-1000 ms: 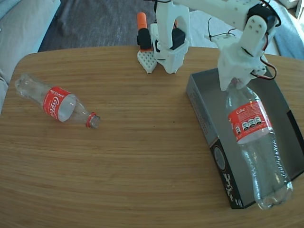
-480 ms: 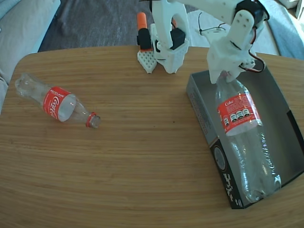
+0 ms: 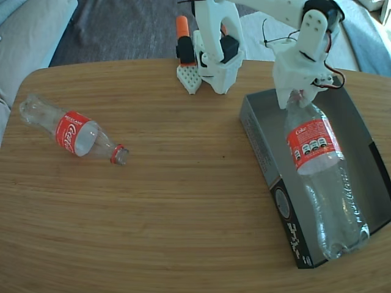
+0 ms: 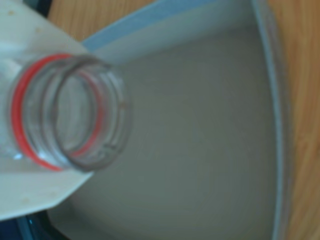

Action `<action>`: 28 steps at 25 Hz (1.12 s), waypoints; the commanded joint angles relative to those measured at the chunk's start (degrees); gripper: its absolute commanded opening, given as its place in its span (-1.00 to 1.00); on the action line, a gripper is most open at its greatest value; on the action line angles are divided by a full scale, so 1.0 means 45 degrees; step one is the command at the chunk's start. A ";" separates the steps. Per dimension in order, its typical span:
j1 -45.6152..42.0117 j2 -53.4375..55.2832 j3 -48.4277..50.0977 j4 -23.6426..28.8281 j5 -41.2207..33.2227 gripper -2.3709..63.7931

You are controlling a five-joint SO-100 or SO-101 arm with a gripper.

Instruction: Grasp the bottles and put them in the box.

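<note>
Your white gripper [image 3: 294, 97] is clamped on the ringed neck of a clear ribbed bottle [image 3: 321, 177], whose base seems to rest at the grey box's [image 3: 366, 152] near corner. The arm bends down from the tabletop's far edge. The other bottle [image 3: 72, 133] lies near the left edge.

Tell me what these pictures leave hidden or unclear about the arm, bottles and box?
- Gripper fingertips: fixed view, hidden behind its white body and the held bottle's neck.
- Whether that bottle's base rests on the box rim: fixed view, unclear.
- Arm's upper part: fixed view, cut off by the top edge.
- Other bottle's lettering: too small.
- Wrist view: blurred throughout.
</note>
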 commanded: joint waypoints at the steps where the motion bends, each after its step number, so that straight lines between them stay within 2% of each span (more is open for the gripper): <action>1: -0.0371 0.0527 -0.0137 0.0000 0.0098 -0.94; 8: -0.1348 0.0527 0.0156 -0.0059 0.0078 -0.94; 14: -0.1445 0.0352 0.0918 -0.0137 -0.0059 -0.94; 24: -0.1406 0.0273 0.1387 -0.1602 0.0020 -0.94; 28: -0.1426 0.0273 0.1758 -0.1758 0.0039 -0.94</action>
